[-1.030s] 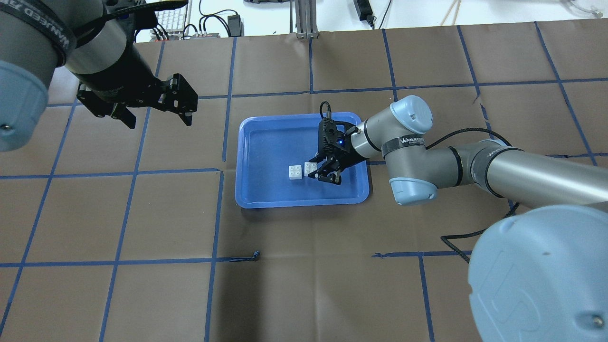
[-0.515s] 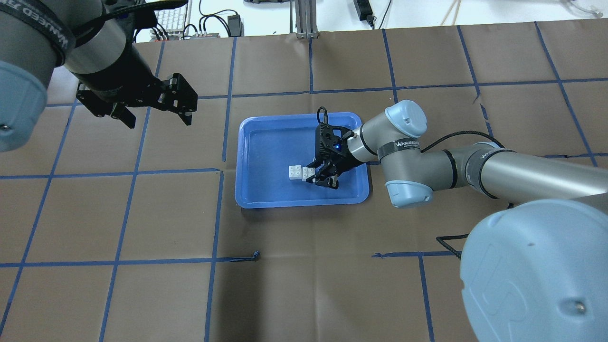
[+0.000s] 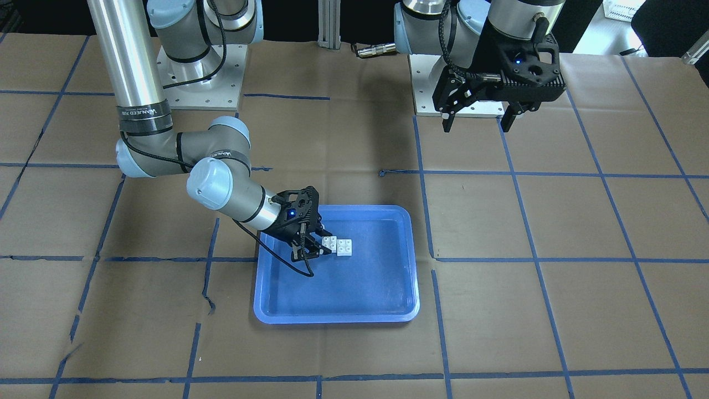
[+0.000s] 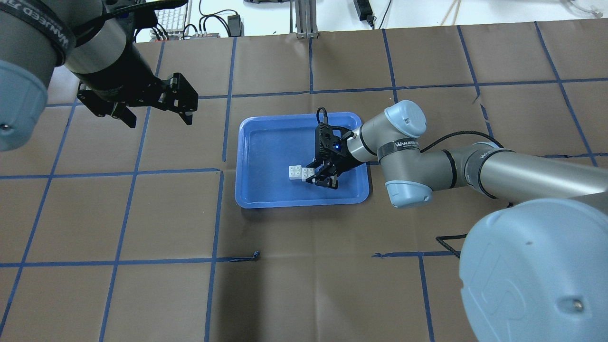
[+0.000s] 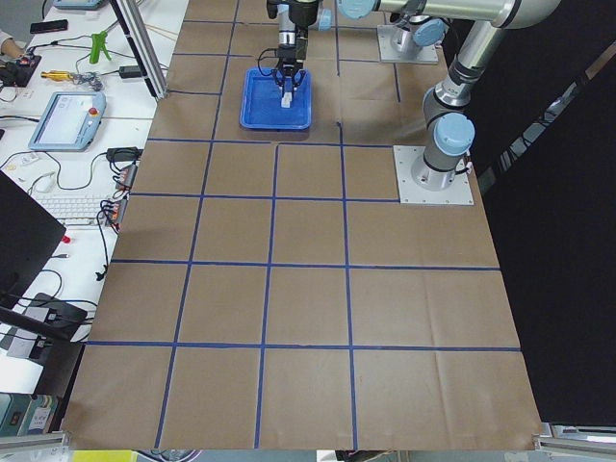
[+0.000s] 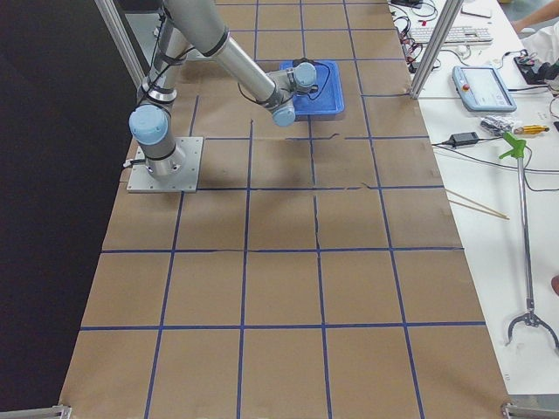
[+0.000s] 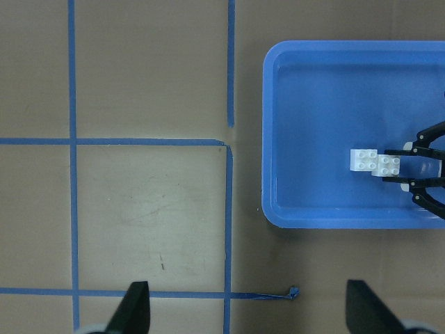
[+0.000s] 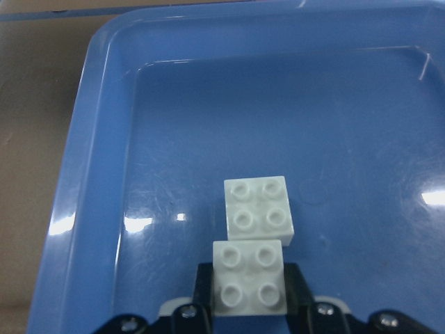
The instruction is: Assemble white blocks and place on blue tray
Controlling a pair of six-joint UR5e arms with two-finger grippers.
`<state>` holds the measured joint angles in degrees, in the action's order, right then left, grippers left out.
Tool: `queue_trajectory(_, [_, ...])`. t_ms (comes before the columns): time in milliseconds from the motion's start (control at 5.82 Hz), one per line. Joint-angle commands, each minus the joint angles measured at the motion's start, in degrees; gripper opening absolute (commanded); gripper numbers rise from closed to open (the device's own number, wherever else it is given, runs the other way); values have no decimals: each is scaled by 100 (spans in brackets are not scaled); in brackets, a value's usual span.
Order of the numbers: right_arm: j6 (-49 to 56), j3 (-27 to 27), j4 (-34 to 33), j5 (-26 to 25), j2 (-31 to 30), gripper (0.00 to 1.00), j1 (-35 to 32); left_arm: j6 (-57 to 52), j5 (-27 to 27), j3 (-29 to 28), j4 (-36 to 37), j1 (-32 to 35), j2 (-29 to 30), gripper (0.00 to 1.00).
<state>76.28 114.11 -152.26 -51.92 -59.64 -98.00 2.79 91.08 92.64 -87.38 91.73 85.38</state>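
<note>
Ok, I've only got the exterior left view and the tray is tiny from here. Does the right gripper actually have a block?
Observer: Yes. In the right wrist view the right gripper is shut on one white block, gripping it on two opposite sides.
Operator: Is it on top of the other one yet?
Observer: No. The second white block lies studs-up on the floor of the blue tray, just ahead of the held one, and the two are side by side, not stacked.
</note>
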Motion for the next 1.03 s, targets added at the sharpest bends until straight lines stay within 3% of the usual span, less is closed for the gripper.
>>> queue_trajectory(0, [-182,-2,-154,-2,5,28,0,-7,6,0,2,2,22,99])
queue_trajectory(515, [-271,6,-164,6,14,29,0,2,-3,-35,81,-50,40,99])
queue_trajectory(859, [-280,6,-164,6,14,37,0,2,-2,-27,160,-42,40,99])
